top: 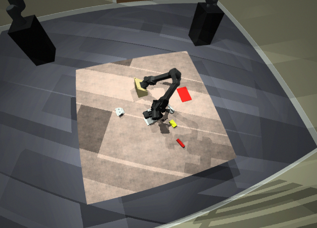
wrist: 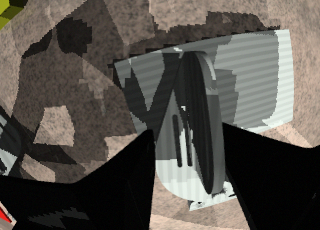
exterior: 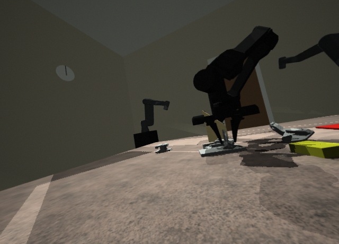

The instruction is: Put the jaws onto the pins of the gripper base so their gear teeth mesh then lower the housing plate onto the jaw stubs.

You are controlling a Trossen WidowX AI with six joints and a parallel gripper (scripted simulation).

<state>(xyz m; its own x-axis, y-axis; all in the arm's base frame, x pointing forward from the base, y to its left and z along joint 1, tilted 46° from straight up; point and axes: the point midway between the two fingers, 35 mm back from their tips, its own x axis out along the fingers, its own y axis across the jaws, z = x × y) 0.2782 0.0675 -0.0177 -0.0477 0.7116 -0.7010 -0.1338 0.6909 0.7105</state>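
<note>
My gripper (exterior: 228, 141) (wrist: 183, 133) points down at table level, shut on the upright slotted arm of a pale grey jaw (top: 148, 121) (exterior: 219, 151) (wrist: 255, 80). The jaw's wide ribbed pad lies flat, low at the table; contact with it cannot be told. The other jaw (top: 172, 108) (exterior: 300, 133) lies close by, partly behind my arm in the top view. A small pale part with dark holes (top: 119, 111) (exterior: 163, 147) stands apart to the left; it looks like stacked plates in the exterior view. Whether it is the base, the housing plate or both is unclear.
A yellow block (top: 173, 123) (exterior: 314, 148) (wrist: 7, 2) lies near the jaws. A red bar (top: 180, 142) lies beyond it. A flat red sheet (top: 184, 94) (exterior: 329, 126) lies past the other jaw. A tan wedge (top: 138, 85) (exterior: 213, 130) stands at my arm's base.
</note>
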